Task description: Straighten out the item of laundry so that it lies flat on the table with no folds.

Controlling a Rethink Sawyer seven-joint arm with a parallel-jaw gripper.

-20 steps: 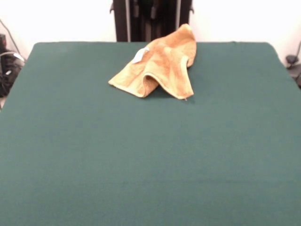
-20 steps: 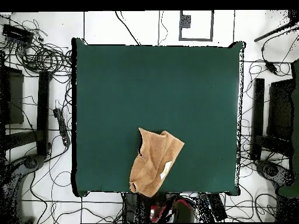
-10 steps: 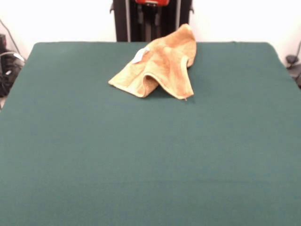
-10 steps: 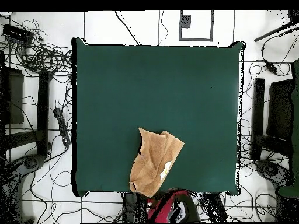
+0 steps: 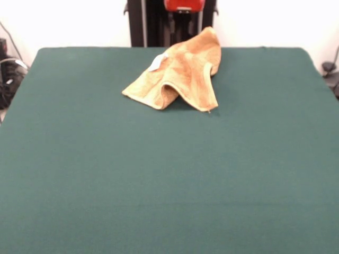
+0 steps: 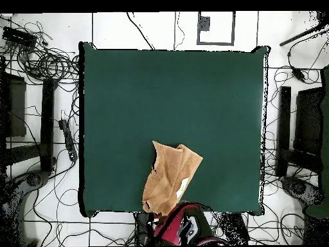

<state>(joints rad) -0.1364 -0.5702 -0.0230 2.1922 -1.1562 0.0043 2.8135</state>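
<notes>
the near part of the table is just dark green cloth, flat and plain. it goes on like that past the middle.

far back lies the towel, orange-tan and all bunched up. it sits close to the far edge of the table, a bit in from the middle. one part stands up in a hump with a dark hollow under it. one corner is spread out to the left, and another part hangs down to a point at the front right. the top of the towel pokes up past the far edge. a small white tag shows on its left side.

from above, the towel lies folded over on itself by the table's edge, with the pale tag near its lower right side.

behind the towel, the red and black arm shows at the top. from above the arm sits just off the table, next to the towel. i cannot tell if the gripper is open or closed, or if it holds a thing.
</notes>
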